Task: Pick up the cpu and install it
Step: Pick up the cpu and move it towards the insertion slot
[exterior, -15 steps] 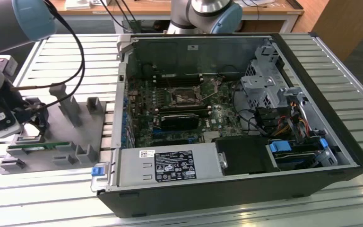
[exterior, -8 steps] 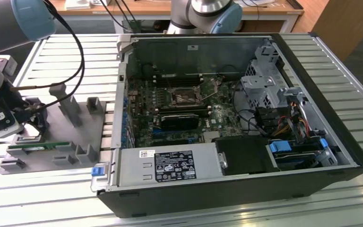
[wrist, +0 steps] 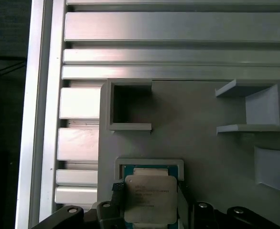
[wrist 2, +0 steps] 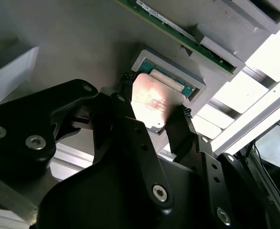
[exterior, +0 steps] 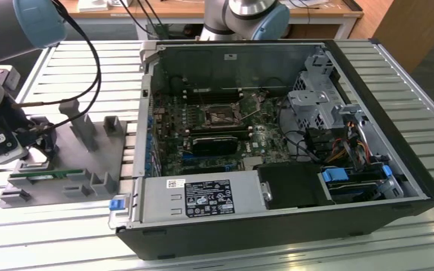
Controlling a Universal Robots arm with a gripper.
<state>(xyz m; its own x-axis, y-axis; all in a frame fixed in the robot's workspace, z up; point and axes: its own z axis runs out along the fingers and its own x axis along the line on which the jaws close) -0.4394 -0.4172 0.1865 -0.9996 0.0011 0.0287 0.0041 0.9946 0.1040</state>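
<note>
The cpu [wrist 2: 152,102], a flat square chip with a silver-grey top, sits between the black fingers [wrist 2: 125,93] of my gripper [wrist 2: 155,106], which is shut on its two opposite edges. In the first wrist view the cpu [wrist: 149,202] sits in its square pocket [wrist: 149,168] in the grey fixture plate, and the cpu's greenish board shows beside its metal top. In the exterior view my gripper [exterior: 40,145] stands low over the grey fixture plate [exterior: 89,164] at the exterior view's left. The open socket [exterior: 221,116] lies on the motherboard inside the open computer case.
A green memory stick [exterior: 43,174] stands on edge in the fixture close to the gripper. Grey upright holders [exterior: 77,121] rise from the plate. The case wall [exterior: 145,101] separates fixture and motherboard. A black heatsink block [exterior: 215,144] sits below the socket. A second arm's base [exterior: 243,17] stands behind.
</note>
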